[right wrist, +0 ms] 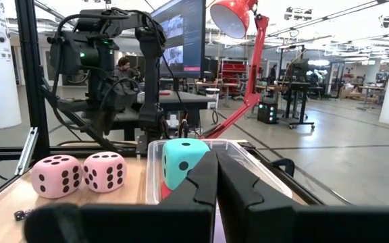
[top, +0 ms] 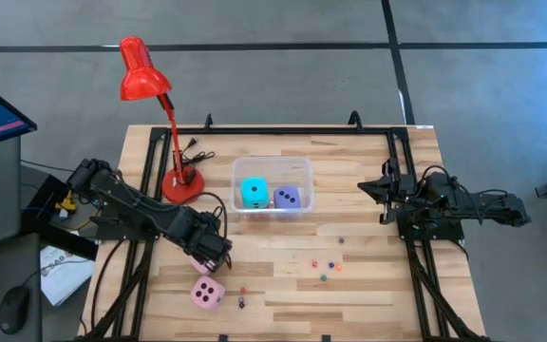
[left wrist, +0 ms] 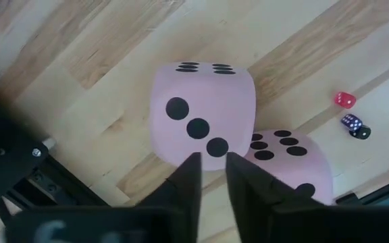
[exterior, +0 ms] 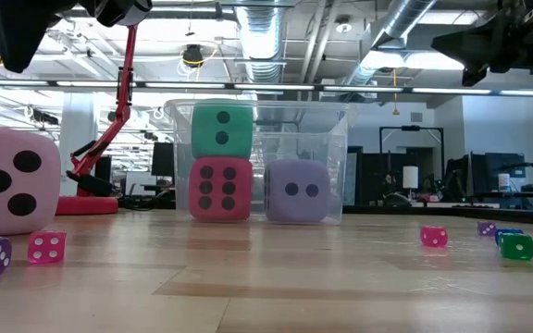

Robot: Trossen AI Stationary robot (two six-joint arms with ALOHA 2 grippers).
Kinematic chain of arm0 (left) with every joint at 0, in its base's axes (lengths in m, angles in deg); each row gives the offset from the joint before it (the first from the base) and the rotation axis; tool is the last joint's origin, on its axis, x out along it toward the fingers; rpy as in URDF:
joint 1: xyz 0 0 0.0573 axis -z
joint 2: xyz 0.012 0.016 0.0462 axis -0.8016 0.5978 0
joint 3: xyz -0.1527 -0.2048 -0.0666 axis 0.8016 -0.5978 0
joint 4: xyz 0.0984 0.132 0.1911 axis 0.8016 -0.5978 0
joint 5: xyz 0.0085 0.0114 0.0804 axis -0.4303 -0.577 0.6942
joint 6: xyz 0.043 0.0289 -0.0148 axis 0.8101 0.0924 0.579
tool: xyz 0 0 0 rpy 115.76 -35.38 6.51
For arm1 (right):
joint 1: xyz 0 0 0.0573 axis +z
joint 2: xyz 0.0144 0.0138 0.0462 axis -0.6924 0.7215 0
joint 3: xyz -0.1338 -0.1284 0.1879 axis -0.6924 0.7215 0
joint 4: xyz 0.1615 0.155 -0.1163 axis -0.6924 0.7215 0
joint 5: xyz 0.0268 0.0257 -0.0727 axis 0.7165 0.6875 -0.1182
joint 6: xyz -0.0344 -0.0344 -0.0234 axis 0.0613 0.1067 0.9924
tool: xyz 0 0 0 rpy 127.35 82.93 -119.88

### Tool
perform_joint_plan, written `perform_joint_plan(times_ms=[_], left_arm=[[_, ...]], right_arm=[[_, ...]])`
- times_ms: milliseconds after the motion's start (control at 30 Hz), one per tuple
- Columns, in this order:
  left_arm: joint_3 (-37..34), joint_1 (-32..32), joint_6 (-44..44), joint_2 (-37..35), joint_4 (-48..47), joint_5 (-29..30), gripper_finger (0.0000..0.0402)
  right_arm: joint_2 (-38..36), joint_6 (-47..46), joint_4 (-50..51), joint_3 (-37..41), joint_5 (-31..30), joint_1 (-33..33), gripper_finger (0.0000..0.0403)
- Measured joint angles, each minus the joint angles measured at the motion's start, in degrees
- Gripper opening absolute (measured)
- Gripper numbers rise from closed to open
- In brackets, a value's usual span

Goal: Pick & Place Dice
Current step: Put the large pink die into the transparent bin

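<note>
Two pink dice lie on the wood table near its front left. One [left wrist: 201, 108] sits right under my left gripper [left wrist: 213, 165], three pips up; the other [left wrist: 289, 158] rests against it. My left gripper [top: 212, 252] points down over the first die, its fingers a little apart. I cannot tell whether they touch it. A clear bin [top: 272, 211] holds the cyan die [exterior: 222, 129] stacked on the red die [exterior: 220, 188], with the lavender die [exterior: 294, 191] beside them. My right gripper [right wrist: 216, 169] waits shut at the right edge, level.
A red desk lamp [top: 145, 71] stands on its base [top: 181, 183] left of the bin. Several tiny coloured dice [top: 326, 266] are scattered across the table's front middle. A black rail frame [top: 150, 152] borders the table.
</note>
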Motion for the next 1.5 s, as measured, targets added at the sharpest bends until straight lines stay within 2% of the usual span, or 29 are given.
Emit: perform_joint_plan(times_ms=[133,467,633,1500], left_arm=[[0.0,0.0,0.0,0.0,-0.02,-0.03,0.0126],[0.0,0.0,0.0,0.0,-0.04,-0.07,0.031],[0.0,0.0,0.0,0.0,-0.07,-0.09,0.0386],[-0.02,0.0,0.0,0.0,-0.11,-0.09,0.0399]], right_arm=[[0.0,0.0,0.01,0.0,0.02,0.0,0.0],[0.0,0.0,0.52,0.0,0.0,0.0,0.0],[0.0,0.0,1.05,0.0,-0.01,0.0,0.0],[0.0,0.0,1.03,0.0,-0.01,0.0,0.0]])
